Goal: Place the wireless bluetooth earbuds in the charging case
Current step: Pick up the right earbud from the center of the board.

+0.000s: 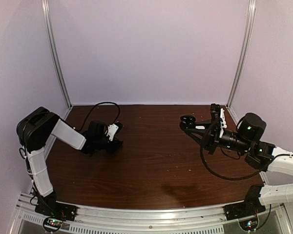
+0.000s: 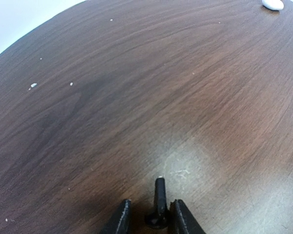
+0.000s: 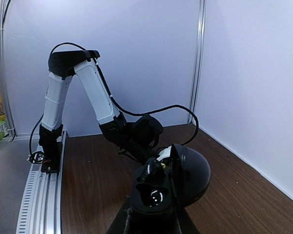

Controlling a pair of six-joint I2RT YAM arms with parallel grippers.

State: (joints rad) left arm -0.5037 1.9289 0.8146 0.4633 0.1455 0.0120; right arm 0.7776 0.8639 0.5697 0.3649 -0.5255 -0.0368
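The charging case (image 3: 156,207) is a black round one with its domed lid (image 3: 193,173) swung open. My right gripper (image 3: 151,224) is shut on it and holds it above the table's right side (image 1: 188,120). One hollow seems to hold a black earbud (image 3: 149,168); the other hollow (image 3: 155,196) looks bare. Another black earbud (image 2: 159,197) with a short stem lies between the fingers of my left gripper (image 2: 150,202), low over the table's left side (image 1: 116,144). It touches the right finger (image 2: 178,214), and a gap shows beside the left finger (image 2: 122,217).
A small white oval thing (image 2: 273,4) lies on the dark wooden table (image 1: 151,161), far ahead of my left gripper. A few white crumbs (image 2: 33,86) dot the wood. Pale walls close in the back and both sides.
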